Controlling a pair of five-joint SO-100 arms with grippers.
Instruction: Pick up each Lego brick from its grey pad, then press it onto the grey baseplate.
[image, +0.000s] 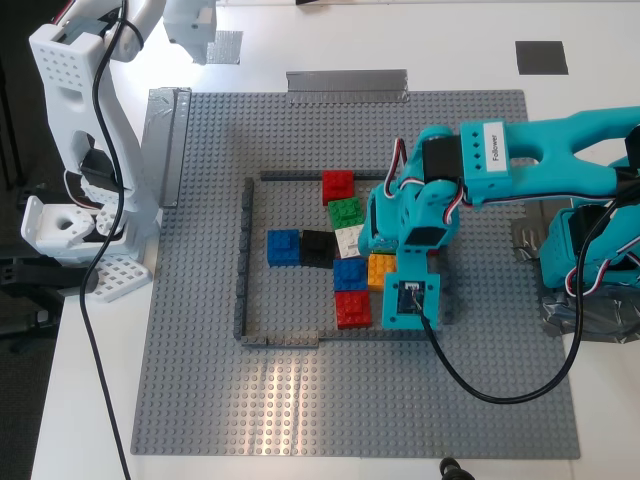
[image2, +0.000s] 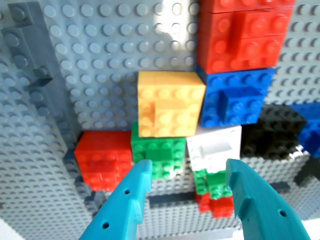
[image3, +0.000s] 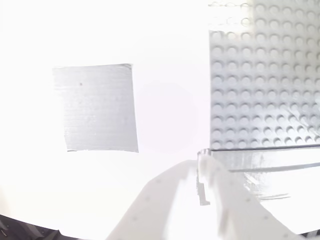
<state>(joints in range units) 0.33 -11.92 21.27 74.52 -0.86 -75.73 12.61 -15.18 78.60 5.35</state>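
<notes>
The orange brick (image: 381, 270) (image2: 170, 104) sits on the grey baseplate (image: 300, 400) inside the dark frame, beside a blue brick (image2: 235, 97). Red bricks (image: 352, 309) (image: 338, 186) sit there too. My first gripper (image: 372, 238) (image2: 189, 170), teal, is open and empty above the green (image2: 159, 152) and white (image2: 215, 142) bricks, just short of the orange one. My second gripper (image: 190, 30) (image3: 200, 165), white, looks shut and empty next to the bare light grey pad (image: 222, 47) (image3: 97, 107). The dark grey pad (image: 541, 56) is bare.
Blue (image: 283, 247), black (image: 317, 248) and green (image: 345, 212) bricks cluster in the frame (image: 243, 260). Another red brick (image2: 102, 157) lies under the teal arm. Grey tape strips (image: 347, 84) (image: 168, 140) edge the baseplate. A black cable (image: 500, 385) loops over the plate.
</notes>
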